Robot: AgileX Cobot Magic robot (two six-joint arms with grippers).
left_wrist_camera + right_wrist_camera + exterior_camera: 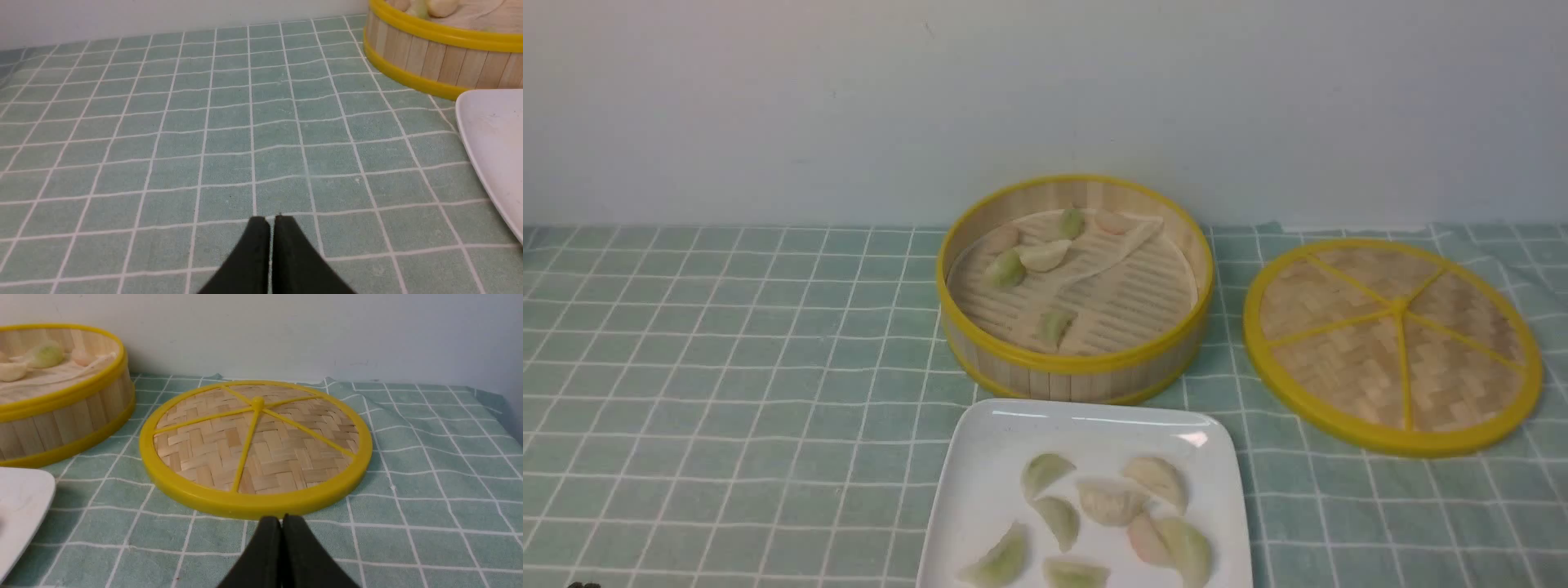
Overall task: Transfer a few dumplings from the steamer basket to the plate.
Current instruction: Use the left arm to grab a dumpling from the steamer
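Seen from the front, with 12 o'clock toward the wall, the steamer basket (pixel 1074 363) sits mid-tabletop on a green checked cloth (pixel 727 367); six dumplings (pixel 1006 268) lie inside it, five bunched on the liner sheet (pixel 1094 261) from 10 to 12 o'clock of its floor and one green dumpling alone near 6 o'clock; the plate (pixel 980 490) lies at 6 o'clock of the basket, its far rim just beside the basket's wall, though whether the two touch cannot be told; eight dumplings rest on the plate, green, cream and pink, clustered from its middle toward its 6 o'clock edge, the pink one touching a green neighbour; the woven lid (pixel 1392 343) lies flat at 3 o'clock of the basket, apart from it; the left jaws are clenched together with nothing between them, over bare cloth at 9 o'clock of the plate; the right jaws are likewise clenched and carry nothing, their tips raised above the table, well short of the lid's 6 o'clock rim.
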